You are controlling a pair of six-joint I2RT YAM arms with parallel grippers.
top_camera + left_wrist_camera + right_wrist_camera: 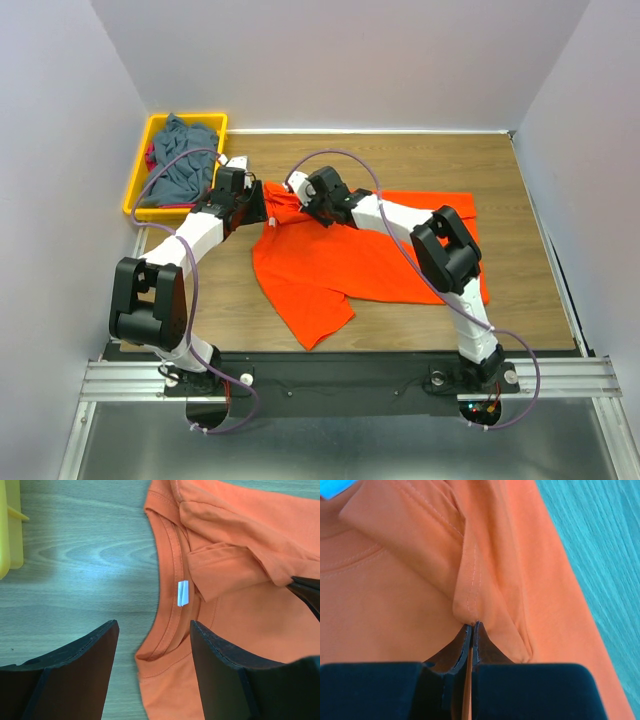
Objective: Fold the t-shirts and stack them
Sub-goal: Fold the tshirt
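Top view: the orange shirt is lying on the table, bunching at its left end where my grippers are meeting. My left gripper is hovering at the neck and my right gripper is reaching in beside it. A yellow bin is sitting just beyond my left arm, holding a grey shirt and red cloth.

Left wrist: my left jaws are standing apart, gripping nothing, straddling the collar. A folded flap is lying across the neck opening beside the label.

Right wrist: my right jaws are pinching a stitched fold of orange cloth, lifting it into a ridge.
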